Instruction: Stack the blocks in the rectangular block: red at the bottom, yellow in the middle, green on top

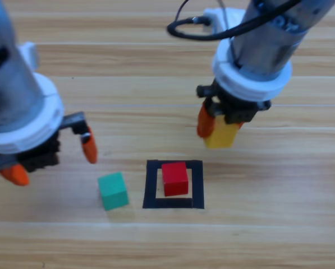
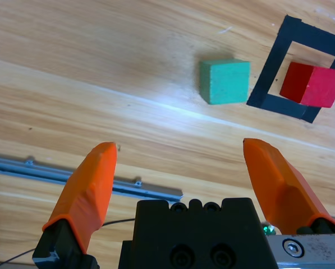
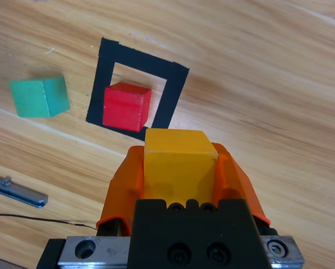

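Note:
The red cube (image 1: 174, 178) (image 3: 126, 105) (image 2: 312, 84) sits inside the black tape square (image 1: 152, 185) (image 3: 101, 84) (image 2: 279, 50). Above and to the right of it hangs the yellow cube (image 1: 222, 135) (image 3: 178, 162), with my right gripper (image 1: 220, 124) (image 3: 179, 168) shut on it. The teal-green cube (image 1: 113, 190) (image 2: 224, 82) (image 3: 38, 96) rests on the wood just left of the square. My left gripper (image 1: 52, 159) (image 2: 189, 168) is open, up and to the left of the green cube, holding nothing.
A metal rail (image 2: 128, 185) (image 3: 15, 190) lies along the table's edge in both wrist views. A black cable (image 1: 195, 28) loops off the right arm at the top.

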Robot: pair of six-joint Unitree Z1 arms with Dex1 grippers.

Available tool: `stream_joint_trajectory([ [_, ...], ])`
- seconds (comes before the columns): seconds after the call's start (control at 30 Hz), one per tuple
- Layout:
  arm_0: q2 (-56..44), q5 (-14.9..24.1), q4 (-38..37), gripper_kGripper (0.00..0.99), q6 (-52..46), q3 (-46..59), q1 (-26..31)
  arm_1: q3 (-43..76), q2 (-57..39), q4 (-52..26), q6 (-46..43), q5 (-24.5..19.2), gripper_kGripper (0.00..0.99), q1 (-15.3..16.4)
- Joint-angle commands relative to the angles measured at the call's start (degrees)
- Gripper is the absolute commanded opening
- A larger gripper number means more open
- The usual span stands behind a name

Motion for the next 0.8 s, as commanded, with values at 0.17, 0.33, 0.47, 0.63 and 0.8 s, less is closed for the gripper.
stream_joint_trajectory([
  [0.17, -17.63, 1.50, -0.10, 0.965, 3.32, 8.10, 4.77, -7.73, 10.47, 3.81, 1.85, -2.19, 0.000, 4.53],
  [0.33, -20.80, 1.50, 0.25, 0.965, 4.55, 9.51, 5.56, -9.31, 11.79, 3.98, 2.02, -2.36, 0.000, 4.88],
  [0.47, -20.88, 1.23, 0.25, 0.965, 4.99, 9.68, 5.65, -10.45, 12.58, 4.07, 2.02, -2.27, 0.000, 5.58],
  [0.63, -20.88, 1.14, 0.16, 0.965, 5.07, 9.86, 5.65, -11.24, 13.64, 4.16, 2.11, -2.45, 0.000, 6.02],
  [0.8, -20.80, 0.79, 0.07, 0.965, 5.25, 9.95, 5.65, -11.50, 14.16, 4.16, 2.64, -3.77, 0.000, 6.64],
])
